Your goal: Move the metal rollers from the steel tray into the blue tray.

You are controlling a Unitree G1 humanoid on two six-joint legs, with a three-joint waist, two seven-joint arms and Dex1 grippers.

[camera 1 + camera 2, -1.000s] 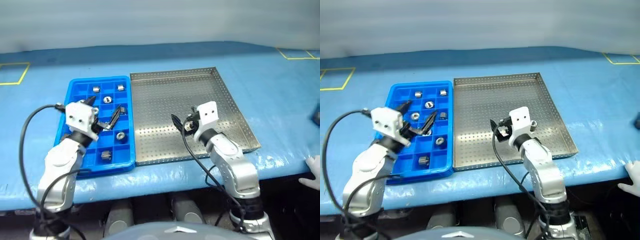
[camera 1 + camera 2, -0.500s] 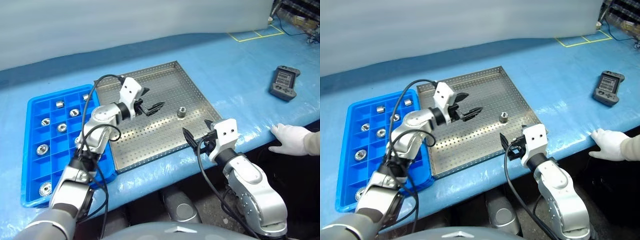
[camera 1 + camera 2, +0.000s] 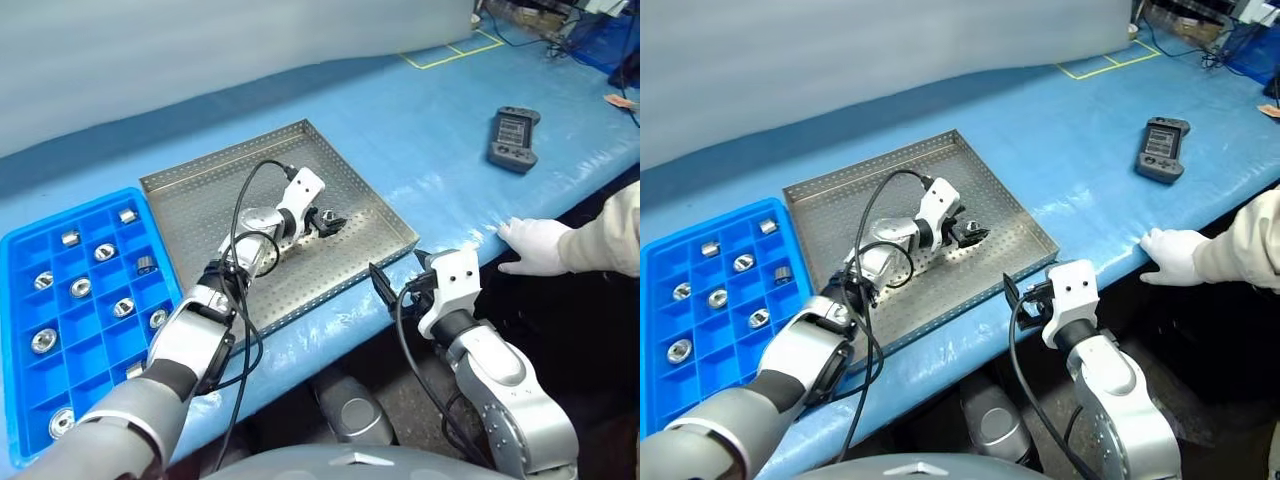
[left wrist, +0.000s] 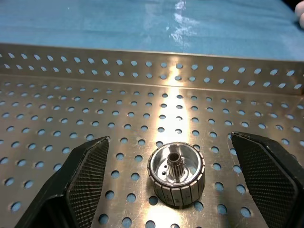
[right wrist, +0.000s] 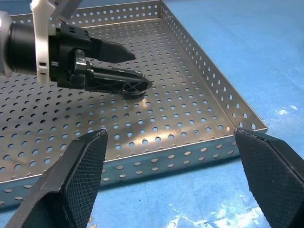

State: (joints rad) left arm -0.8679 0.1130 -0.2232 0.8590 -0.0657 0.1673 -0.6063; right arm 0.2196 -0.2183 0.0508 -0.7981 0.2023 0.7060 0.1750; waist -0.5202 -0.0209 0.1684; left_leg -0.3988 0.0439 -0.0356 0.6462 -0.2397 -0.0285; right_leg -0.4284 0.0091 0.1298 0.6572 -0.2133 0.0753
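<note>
- Between my left gripper's [image 4: 175,183] wide-open fingers, lower centre of the wrist view, stood one roller [image 4: 176,182] upright on the steel tray [image 4: 142,61].
- It looked rigid, slick; I'd pinch its ribbed sides.
- Right gripper [image 5: 175,175] hung open, empty, beyond the tray's rim.
- Blue tray [image 3: 20,300] sat far left.

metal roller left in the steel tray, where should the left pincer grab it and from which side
Grip the metal roller across its ribbed outer wall, one finger on each flank. It stands on end on the steel tray, bore up, so the curved sides are free. The open left pincer already straddles it; closing from this low, near-level approach looks best.
</note>
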